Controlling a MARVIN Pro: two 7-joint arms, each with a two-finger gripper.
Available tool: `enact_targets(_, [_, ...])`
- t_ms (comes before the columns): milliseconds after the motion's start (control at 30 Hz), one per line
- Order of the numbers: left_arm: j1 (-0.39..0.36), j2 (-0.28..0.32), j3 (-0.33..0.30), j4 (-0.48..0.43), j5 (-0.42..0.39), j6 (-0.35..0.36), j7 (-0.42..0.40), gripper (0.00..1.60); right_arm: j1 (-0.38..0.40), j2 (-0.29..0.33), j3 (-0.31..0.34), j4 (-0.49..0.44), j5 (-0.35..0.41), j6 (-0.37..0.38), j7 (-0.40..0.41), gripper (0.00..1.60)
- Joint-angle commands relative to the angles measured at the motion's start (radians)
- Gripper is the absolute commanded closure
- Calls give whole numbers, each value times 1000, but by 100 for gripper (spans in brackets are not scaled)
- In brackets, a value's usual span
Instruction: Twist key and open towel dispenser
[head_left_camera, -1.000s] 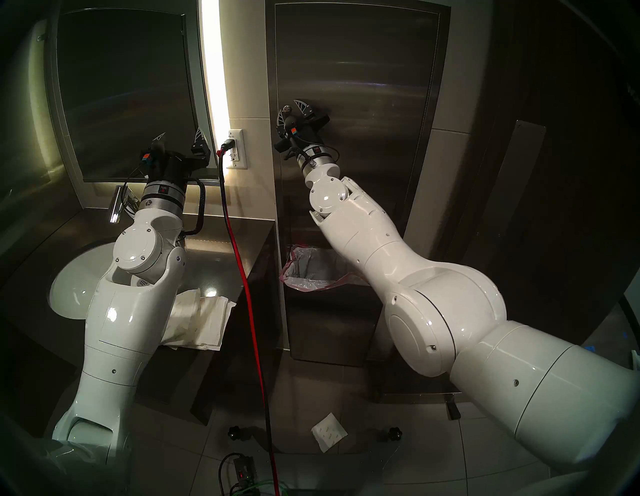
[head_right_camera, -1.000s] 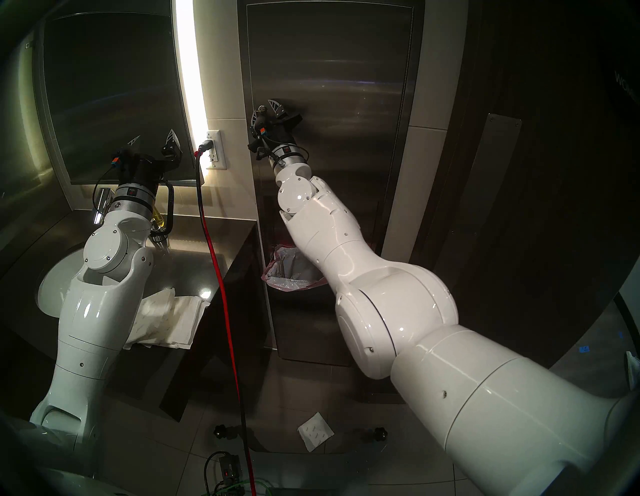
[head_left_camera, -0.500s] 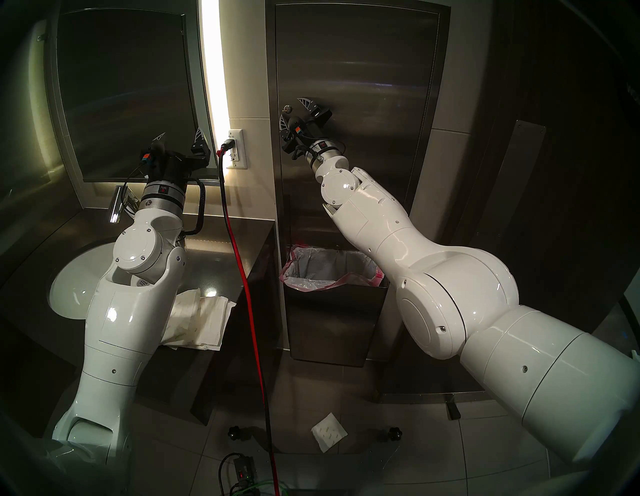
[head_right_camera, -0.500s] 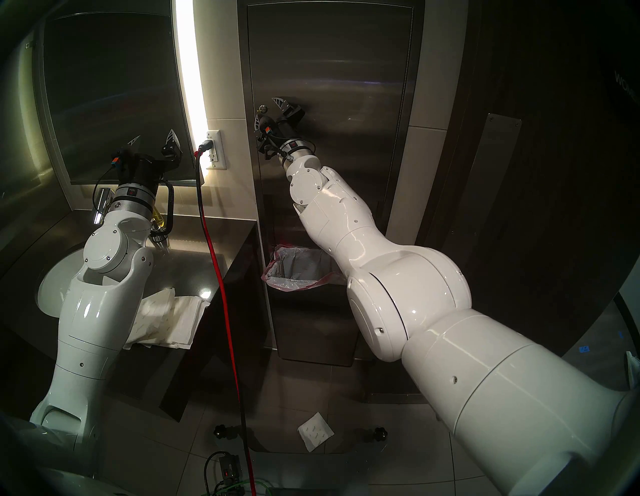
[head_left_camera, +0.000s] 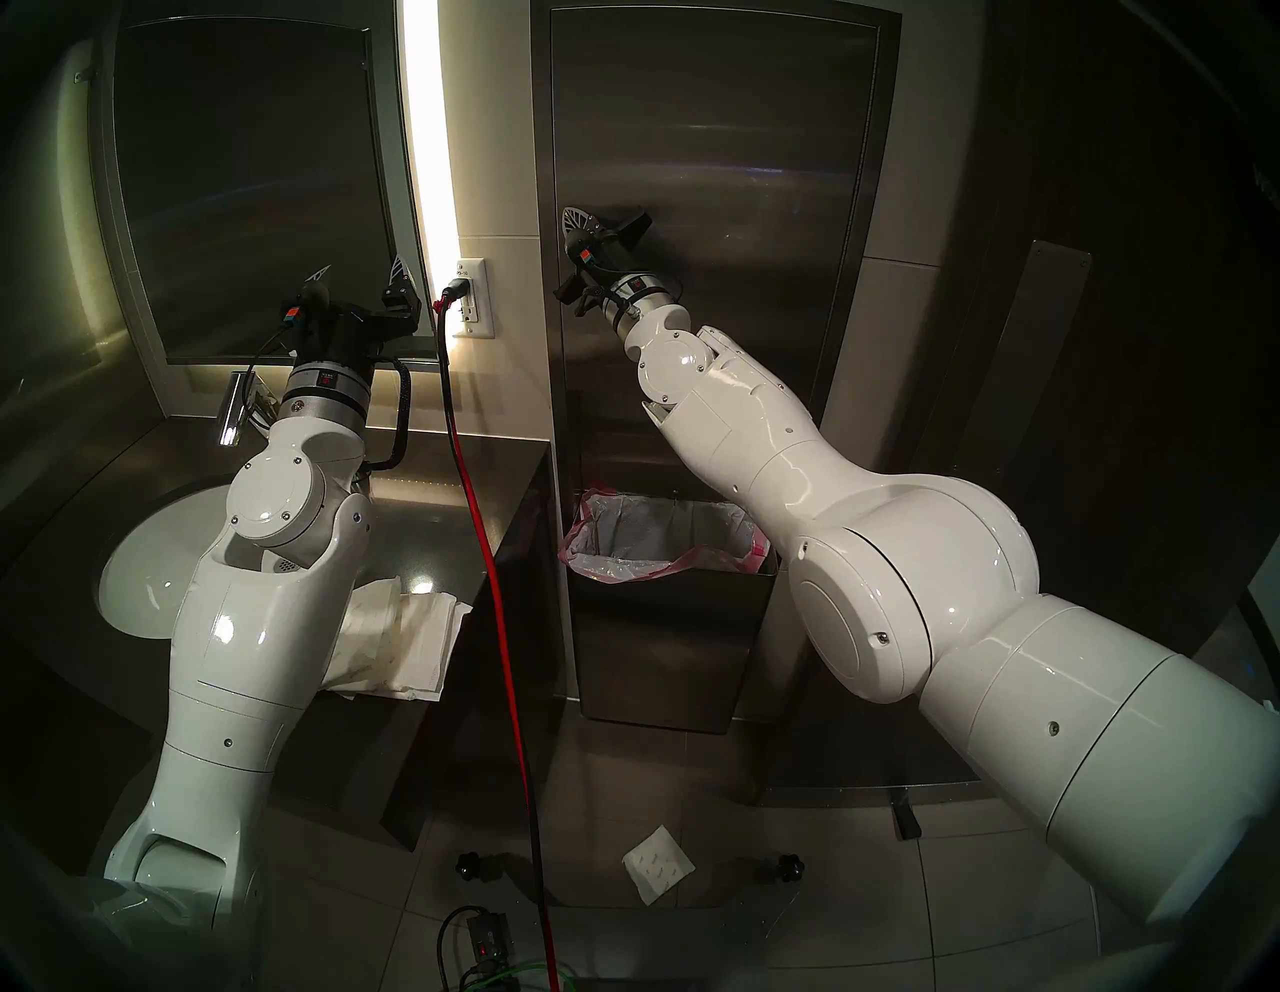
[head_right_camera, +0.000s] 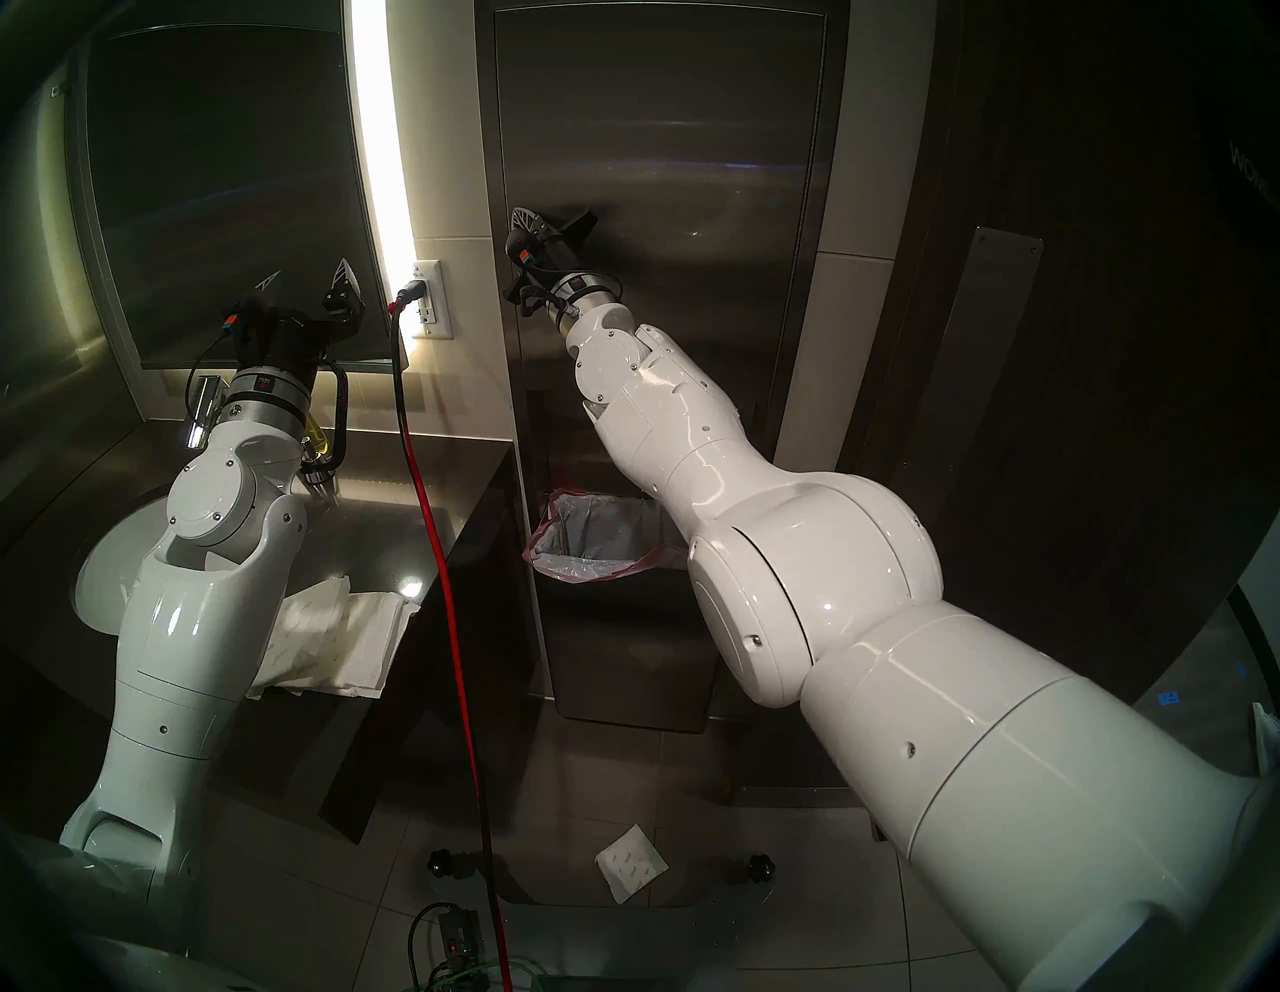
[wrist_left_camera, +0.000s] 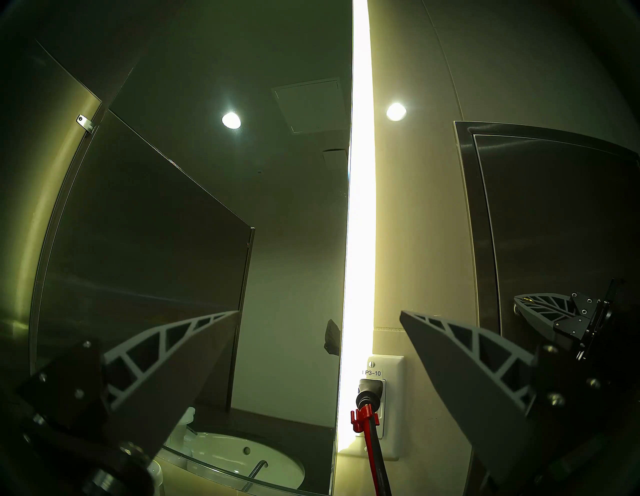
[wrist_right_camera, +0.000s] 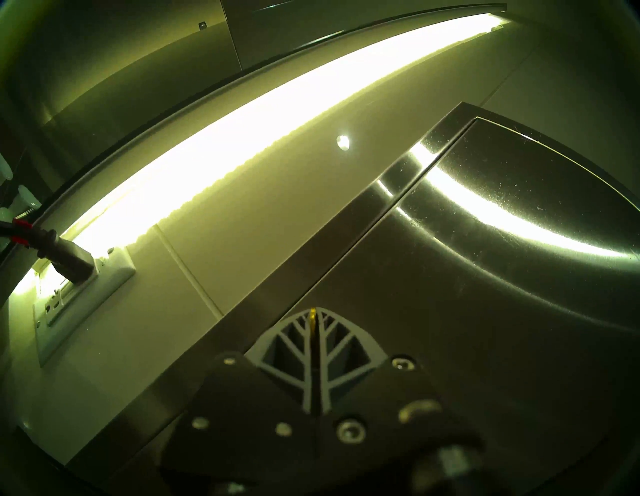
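The towel dispenser (head_left_camera: 727, 173) is a tall brushed steel wall cabinet with its flat door (wrist_right_camera: 485, 277) flush in its frame. My right gripper (head_left_camera: 578, 219) is pressed against the door's left edge where the lock sits. Its two fingers are shut together. In the right wrist view a thin yellowish sliver, the key (wrist_right_camera: 312, 315), is pinched between the fingertips of the right gripper (wrist_right_camera: 313, 310). The head views hide the key and lock behind the fingers. My left gripper (head_left_camera: 360, 273) hangs open and empty in front of the mirror, far left of the dispenser.
A steel bin (head_left_camera: 665, 547) with a pink-edged bag stands below the dispenser. A red and black cable (head_left_camera: 485, 540) runs from the wall outlet (head_left_camera: 473, 298) down to the floor. Folded paper towels (head_left_camera: 402, 637) lie on the counter beside the sink (head_left_camera: 145, 575).
The right gripper stood open around the lock, drew back slightly, then turned slightly and shut on the key. The left arm has not moved.
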Motion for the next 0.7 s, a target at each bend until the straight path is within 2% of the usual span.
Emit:
enact_targets(0, [-15,1,-1,-8,0,-1,0,0,18,-18,34,-19,26,9,-58,160])
enact_targets(267, [-15,1,-1,-8,0,-1,-1,0,-32,-42,118,-35,97,14,-126,160])
enact_targets(300, [-15,1,-1,-8,0,-1,-1,0,-41,-49,143,-31,125,-6,-135,160])
enact_targets(400, [-15,1,-1,-8,0,-1,-1,0,-57,-59,165,-34,144,-7,-151,160])
enact_targets(567, [-15,1,-1,-8,0,-1,-1,0,-82,-67,175,-49,141,-10,-176,160])
enact_targets(667, [-15,1,-1,-8,0,-1,0,0,-114,-66,162,-76,125,-38,-189,160])
